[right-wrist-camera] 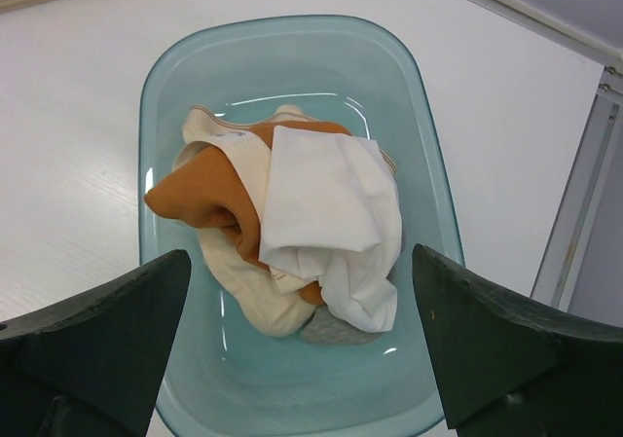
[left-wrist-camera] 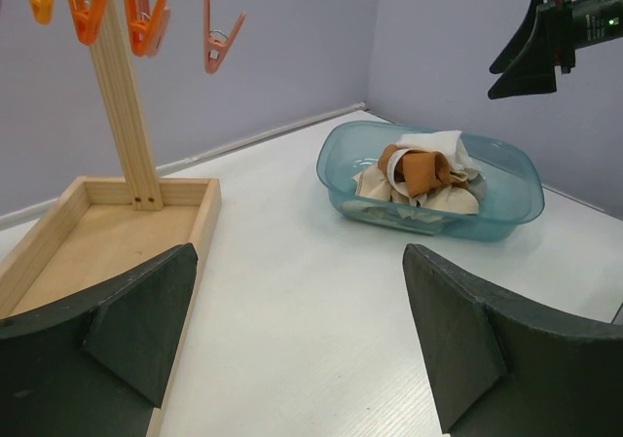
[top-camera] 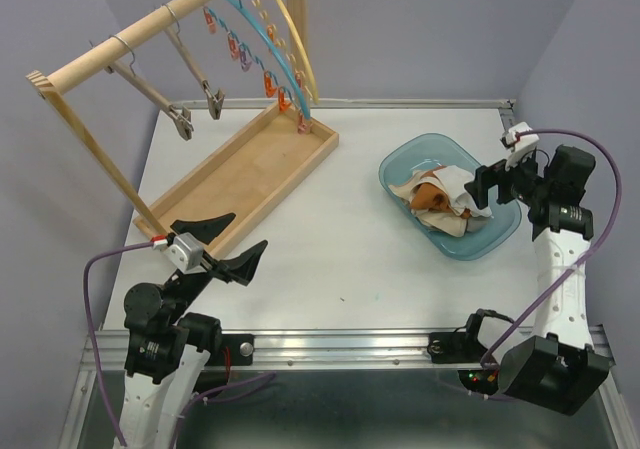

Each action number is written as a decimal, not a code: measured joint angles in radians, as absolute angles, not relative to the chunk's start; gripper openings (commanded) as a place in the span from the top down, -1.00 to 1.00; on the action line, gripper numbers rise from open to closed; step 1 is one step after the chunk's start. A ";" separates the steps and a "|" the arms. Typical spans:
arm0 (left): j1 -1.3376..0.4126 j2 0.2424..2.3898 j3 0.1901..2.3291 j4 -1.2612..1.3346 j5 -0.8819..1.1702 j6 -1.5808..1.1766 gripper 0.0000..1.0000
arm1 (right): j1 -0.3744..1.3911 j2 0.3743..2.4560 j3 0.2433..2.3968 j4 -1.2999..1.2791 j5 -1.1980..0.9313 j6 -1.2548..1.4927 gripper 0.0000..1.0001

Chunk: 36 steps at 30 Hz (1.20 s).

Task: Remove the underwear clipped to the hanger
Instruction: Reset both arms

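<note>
The small soft cloth underwear (right-wrist-camera: 292,213), rust-orange, cream, white and grey, lies heaped in the translucent teal plastic basin (top-camera: 400,164) at centre right. The coloured hanger clips (top-camera: 268,77) at upper left hang bare. The left gripper (top-camera: 248,231) and right gripper (right-wrist-camera: 300,254) are spread wide and hold nothing, so the task looks not yet done.

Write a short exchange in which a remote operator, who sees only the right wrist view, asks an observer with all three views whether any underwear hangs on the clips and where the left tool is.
Operator: My view shows only underwear heaped in the blue basin. Is any clipped up?
Observer: No. The coloured clips in view on the wooden rack hang bare.
Operator: Where is the left tool?
Observer: The left tool is open and holds nothing, close to the near end of the wooden tray.
</note>
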<state>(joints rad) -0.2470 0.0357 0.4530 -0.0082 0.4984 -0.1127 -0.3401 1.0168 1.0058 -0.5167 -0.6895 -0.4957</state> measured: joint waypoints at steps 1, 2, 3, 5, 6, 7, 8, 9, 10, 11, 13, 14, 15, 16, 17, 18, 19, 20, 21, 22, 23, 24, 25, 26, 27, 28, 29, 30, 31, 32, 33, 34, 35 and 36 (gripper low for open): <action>-0.247 0.038 0.453 -0.009 0.497 -0.113 -0.98 | -0.340 1.008 1.006 -0.517 -0.697 -0.489 -1.00; -0.247 0.038 0.453 -0.010 0.497 -0.113 -0.98 | -0.340 0.999 1.005 -0.517 -0.706 -0.481 -1.00; -0.247 0.038 0.453 -0.011 0.496 -0.113 -0.98 | -0.340 0.990 1.005 -0.517 -0.717 -0.469 -1.00; -0.247 0.038 0.453 -0.012 0.496 -0.113 -0.98 | -0.340 0.978 1.003 -0.516 -0.740 -0.447 -1.00; -0.247 0.039 0.453 -0.012 0.496 -0.113 -0.98 | -0.340 0.972 0.997 -0.516 -0.751 -0.436 -1.00; -0.247 0.040 0.453 -0.012 0.496 -0.113 -0.98 | -0.340 0.967 0.991 -0.516 -0.759 -0.426 -1.00; -0.247 0.044 0.453 -0.012 0.496 -0.113 -0.98 | -0.340 0.962 0.985 -0.516 -0.763 -0.420 -1.00; -0.247 0.050 0.453 -0.012 0.496 -0.113 -0.98 | -0.340 0.955 0.976 -0.517 -0.766 -0.412 -1.00; -0.247 0.055 0.453 -0.012 0.495 -0.113 -0.98 | -0.340 0.948 0.965 -0.517 -0.768 -0.403 -1.00; -0.247 0.062 0.453 -0.012 0.493 -0.113 -0.98 | -0.340 0.943 0.957 -0.519 -0.766 -0.394 -1.00; -0.247 0.077 0.453 -0.014 0.483 -0.115 -0.98 | -0.340 0.933 0.947 -0.522 -0.759 -0.383 -1.00; -0.247 0.083 0.453 -0.014 0.477 -0.116 -0.98 | -0.340 0.926 0.940 -0.522 -0.754 -0.376 -1.00; -0.247 0.096 0.453 -0.016 0.461 -0.118 -0.97 | -0.340 0.916 0.933 -0.522 -0.747 -0.370 -1.00; -0.247 0.105 0.453 -0.019 0.445 -0.121 -0.98 | -0.340 0.910 0.928 -0.524 -0.741 -0.369 -1.00; -0.247 0.125 0.454 -0.021 0.419 -0.127 -0.98 | -0.340 0.900 0.918 -0.522 -0.733 -0.366 -1.00; -0.247 0.136 0.455 -0.025 0.399 -0.132 -0.98 | -0.340 0.894 0.911 -0.523 -0.728 -0.365 -1.00; -0.247 0.158 0.457 -0.032 0.363 -0.141 -0.98 | -0.340 0.888 0.900 -0.522 -0.725 -0.366 -1.00; -0.247 0.184 0.459 -0.043 0.321 -0.150 -0.98 | -0.340 0.883 0.890 -0.523 -0.724 -0.366 -1.00; -0.247 0.202 0.460 -0.049 0.290 -0.158 -0.98 | -0.340 0.879 0.881 -0.525 -0.724 -0.367 -1.00; -0.247 0.220 0.460 -0.055 0.254 -0.168 -0.98 | -0.340 0.878 0.873 -0.524 -0.724 -0.367 -1.00; -0.247 0.236 0.461 -0.060 0.228 -0.175 -0.97 | -0.340 0.879 0.868 -0.525 -0.725 -0.367 -1.00; -0.247 0.249 0.461 -0.065 0.199 -0.184 -0.98 | -0.340 0.879 0.867 -0.525 -0.725 -0.367 -1.00; -0.247 0.269 0.461 -0.070 0.168 -0.191 -0.98 | -0.340 0.879 0.867 -0.525 -0.724 -0.367 -1.00; -0.247 0.281 0.461 -0.076 0.143 -0.197 -0.98 | -0.340 0.879 0.867 -0.523 -0.721 -0.367 -1.00; -0.247 0.293 0.461 -0.079 0.119 -0.202 -0.98 | -0.340 0.879 0.867 -0.522 -0.717 -0.366 -1.00; -0.247 0.305 0.461 -0.080 0.088 -0.207 -0.98 | -0.340 0.880 0.867 -0.522 -0.709 -0.364 -1.00; -0.247 0.313 0.461 -0.080 0.061 -0.211 -0.98 | -0.340 0.883 0.867 -0.518 -0.696 -0.360 -1.00; -0.247 0.318 0.461 -0.080 0.038 -0.213 -0.98 | -0.340 0.885 0.867 -0.513 -0.685 -0.357 -1.00; -0.247 0.319 0.461 -0.080 0.021 -0.215 -0.98 | -0.340 0.889 0.867 -0.508 -0.669 -0.348 -1.00; -0.247 0.320 0.461 -0.080 -0.004 -0.215 -0.98 | -0.340 0.891 0.867 -0.504 -0.652 -0.340 -1.00; -0.247 0.319 0.461 -0.079 -0.021 -0.215 -0.98 | -0.340 0.892 0.867 -0.500 -0.628 -0.330 -1.00; -0.247 0.319 0.461 -0.077 -0.044 -0.215 -0.98 | -0.340 0.891 0.867 -0.493 -0.611 -0.319 -1.00; -0.247 0.320 0.461 -0.075 -0.066 -0.215 -0.98 | -0.340 0.890 0.867 -0.484 -0.587 -0.307 -1.00; -0.247 0.320 0.461 -0.075 -0.075 -0.215 -0.98 | -0.340 0.889 0.867 -0.479 -0.575 -0.300 -1.00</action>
<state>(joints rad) -0.2470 0.3202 0.4610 -0.0746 -0.0750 -0.2146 -0.3401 0.8886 0.8665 -0.4793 -0.5751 -0.2996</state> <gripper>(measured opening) 0.986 0.999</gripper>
